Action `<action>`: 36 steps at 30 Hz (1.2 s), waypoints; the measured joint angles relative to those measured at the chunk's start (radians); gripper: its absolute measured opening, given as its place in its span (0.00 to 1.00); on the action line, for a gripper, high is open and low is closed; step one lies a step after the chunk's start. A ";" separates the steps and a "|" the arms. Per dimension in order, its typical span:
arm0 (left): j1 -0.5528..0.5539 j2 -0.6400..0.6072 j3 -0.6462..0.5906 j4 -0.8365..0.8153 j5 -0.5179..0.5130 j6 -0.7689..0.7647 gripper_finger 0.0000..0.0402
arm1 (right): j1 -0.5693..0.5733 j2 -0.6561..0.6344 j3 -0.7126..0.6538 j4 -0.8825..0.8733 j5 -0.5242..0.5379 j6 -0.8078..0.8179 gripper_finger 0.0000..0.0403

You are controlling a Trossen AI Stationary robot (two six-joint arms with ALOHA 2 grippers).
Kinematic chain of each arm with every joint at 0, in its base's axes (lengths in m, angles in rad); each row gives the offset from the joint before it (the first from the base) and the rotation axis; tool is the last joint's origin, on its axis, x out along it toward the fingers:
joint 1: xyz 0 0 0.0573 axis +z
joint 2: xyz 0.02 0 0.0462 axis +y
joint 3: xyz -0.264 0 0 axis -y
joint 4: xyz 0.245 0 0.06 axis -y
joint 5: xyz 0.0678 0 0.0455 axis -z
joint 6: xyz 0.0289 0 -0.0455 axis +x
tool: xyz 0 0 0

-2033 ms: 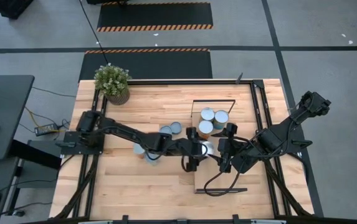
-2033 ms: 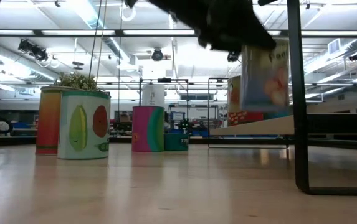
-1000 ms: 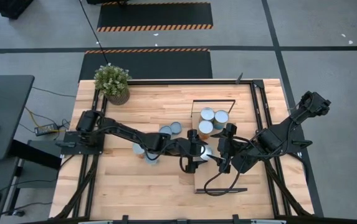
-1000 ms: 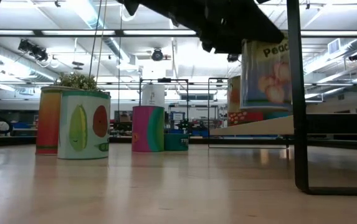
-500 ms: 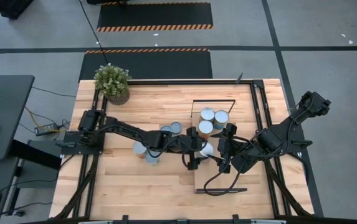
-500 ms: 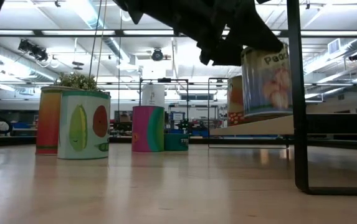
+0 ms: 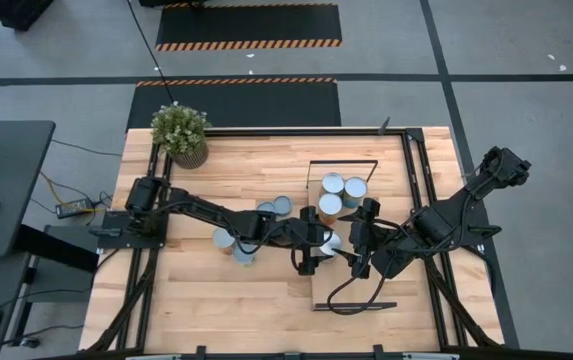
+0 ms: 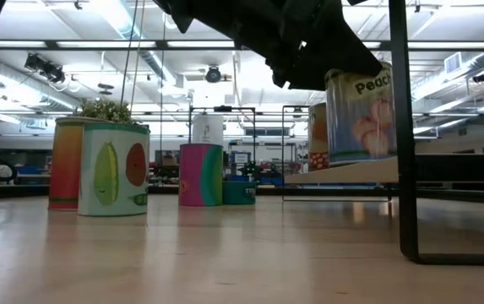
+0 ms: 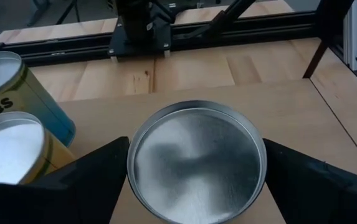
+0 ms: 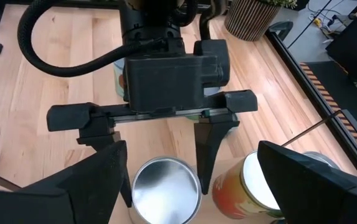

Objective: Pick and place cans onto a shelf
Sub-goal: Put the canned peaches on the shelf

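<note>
My left gripper reaches across the table from the left. It is shut on a can with a peach label, over the near-left part of the shelf, a light-wood board in a black frame. The can's silver top fills the left wrist view. My right gripper hangs open just to the right of that can and touches nothing. Its own fingers stand wide apart. Three cans stand at the shelf's far end. Several more cans stand on the tabletop. My left gripper pinches the can between its two fingers, on opposite sides of the wall just under the top rim. The fingers come at a slant, more from the side than from above. The can is almost upright. Its bottom is level with the shelf board; I cannot tell whether it rests there.
A potted plant stands at the table's far left corner. Cans stand on the tabletop left of the shelf. A black frame post rises close beside the held can. The near half of the shelf board is bare.
My left gripper has gone a little down with the peach can. The can, held slightly above the board a second ago, now has its bottom down at the shelf board.
</note>
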State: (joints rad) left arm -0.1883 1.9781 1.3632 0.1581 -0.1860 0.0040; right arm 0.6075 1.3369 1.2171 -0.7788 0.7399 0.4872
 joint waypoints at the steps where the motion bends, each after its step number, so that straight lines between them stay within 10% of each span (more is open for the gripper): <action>1: 0.000 0.000 0.000 0.000 0.000 0.000 0.89 | 0.000 0.000 0.000 0.000 0.000 0.000 0.91; 36: 0.001 -0.113 0.001 -0.078 0.007 0.072 0.88 | 0.048 0.000 0.000 0.038 0.033 -0.028 0.91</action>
State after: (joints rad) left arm -0.1868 1.8655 1.3643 0.0802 -0.1787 0.0765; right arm 0.6557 1.3365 1.2171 -0.7410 0.7724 0.4596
